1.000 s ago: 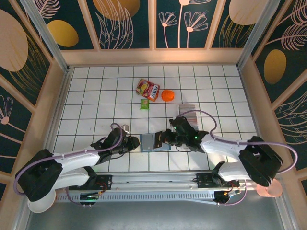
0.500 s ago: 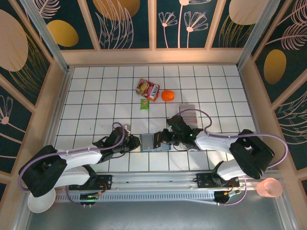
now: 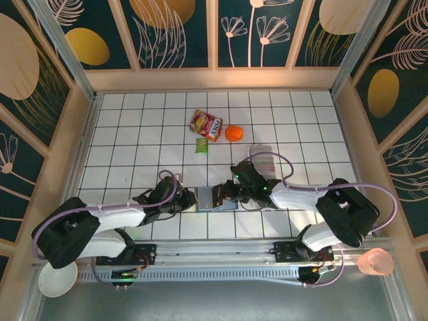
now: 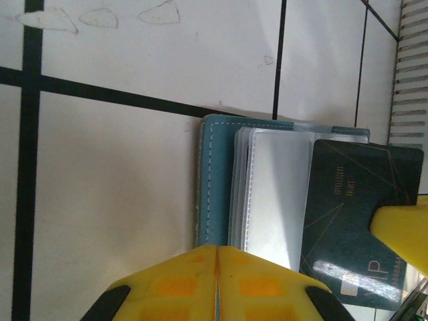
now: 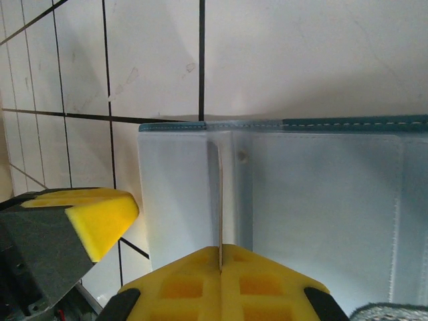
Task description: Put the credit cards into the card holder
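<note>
Left fingers (image 4: 167, 287) pressed together at card holder (image 4: 214, 180) edge | right fingers (image 5: 267, 287) clamping dark credit card (image 4: 348, 214)

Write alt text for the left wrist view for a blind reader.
A teal-blue stitched folding wallet lies open on the white tiled table, a dark gold-lined plastic card across its clear sleeves. The yellow-padded left gripper is shut at the bottom edge.

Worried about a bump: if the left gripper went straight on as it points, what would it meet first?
The card holder: its teal edge lies right in front of the shut left gripper, probably almost touching, though depth is hard to judge.
</note>
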Motion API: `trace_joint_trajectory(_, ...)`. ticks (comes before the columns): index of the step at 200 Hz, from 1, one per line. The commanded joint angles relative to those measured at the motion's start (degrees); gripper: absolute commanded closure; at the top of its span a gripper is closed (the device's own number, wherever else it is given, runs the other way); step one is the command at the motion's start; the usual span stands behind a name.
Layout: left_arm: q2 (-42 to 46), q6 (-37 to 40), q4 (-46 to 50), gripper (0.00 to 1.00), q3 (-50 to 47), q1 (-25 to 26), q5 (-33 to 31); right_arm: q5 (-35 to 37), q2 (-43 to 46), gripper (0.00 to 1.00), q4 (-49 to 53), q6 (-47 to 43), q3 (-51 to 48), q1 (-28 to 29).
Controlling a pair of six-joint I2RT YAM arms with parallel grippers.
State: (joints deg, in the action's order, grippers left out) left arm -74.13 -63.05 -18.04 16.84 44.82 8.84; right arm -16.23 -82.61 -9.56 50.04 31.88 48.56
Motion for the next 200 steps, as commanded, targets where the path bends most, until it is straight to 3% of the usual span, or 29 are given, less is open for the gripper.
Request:
trace_joint_trajectory(1, -0.8, 0.7, -1.9, 0.92, 0.7, 0.3, 0.7, -1.0, -0.9, 1.00, -3.8, 1.4, -0.5, 0.5)
trace_joint_trajectory(200, -3.6, 0.7, -2.6, 0.99, 0.3, 0.3, 2.2, -4.8, -3.2, 1.00, -10.4, 6.6, -3.8, 0.6)
